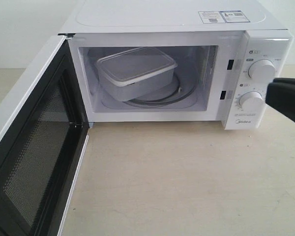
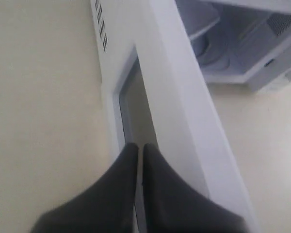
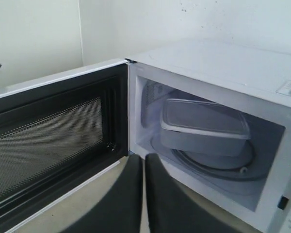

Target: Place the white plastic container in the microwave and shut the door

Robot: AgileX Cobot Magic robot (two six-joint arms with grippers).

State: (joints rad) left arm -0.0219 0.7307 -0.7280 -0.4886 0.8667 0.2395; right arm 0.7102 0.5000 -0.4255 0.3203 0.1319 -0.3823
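My left gripper (image 2: 139,147) has its two fingers pressed together with nothing between them. Its tips are at the outer face of the door (image 2: 184,111), just beside the window's edge, though I cannot tell whether they touch the panel. My right gripper (image 3: 144,158) is likewise closed and empty, hanging to the right of the open cavity. Ahead of it the white plastic container (image 3: 203,127) sits inside the microwave (image 1: 177,17), on the glass turntable (image 3: 233,165), seemingly a little tilted but clear of the doorway. So I judge only the door is left. I should push with the left fingertips flat on the outer panel, far from the hinge, following the door's arc steadily until the latch catches. The right gripper should be held back from the opening so it isn't pinched.
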